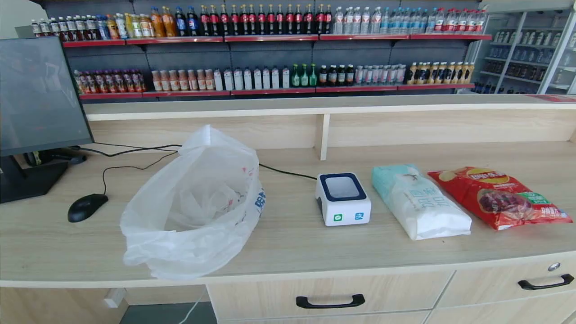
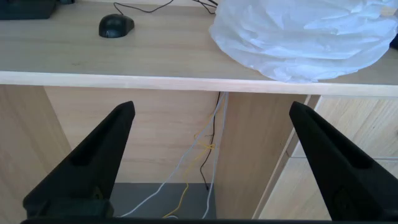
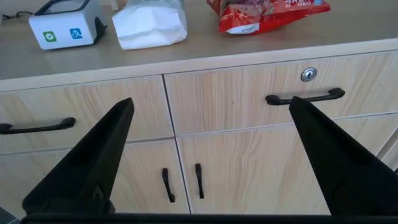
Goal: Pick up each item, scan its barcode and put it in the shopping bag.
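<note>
Jaws on both arms are spread wide, nothing held. Right jaws sit low in front of the drawers, below the desk top and facing its front edge. Left jaws are likewise below the edge, out in front of the shopping bag.

Both items lie on the desk untouched, to the robot's right of the scanner. The white pack is just beside it and the red snack bag is next along, farther right. The shopping bag stands open-mouthed on the left side and looks empty. The scanner sits between it and the items.

What matters for you: the white pack is up and ahead of the right jaws, so the right arm is clearly the nearer one. Its long axis runs from the far end down toward the desk's front edge, angled a little rightward.

My read: step one, first pick not begun. Raise the right arm clear of the desk edge first, then close across the pack's short width. The pack looks soft and may sag in the grip. Can't tell which face carries the barcode.
</note>
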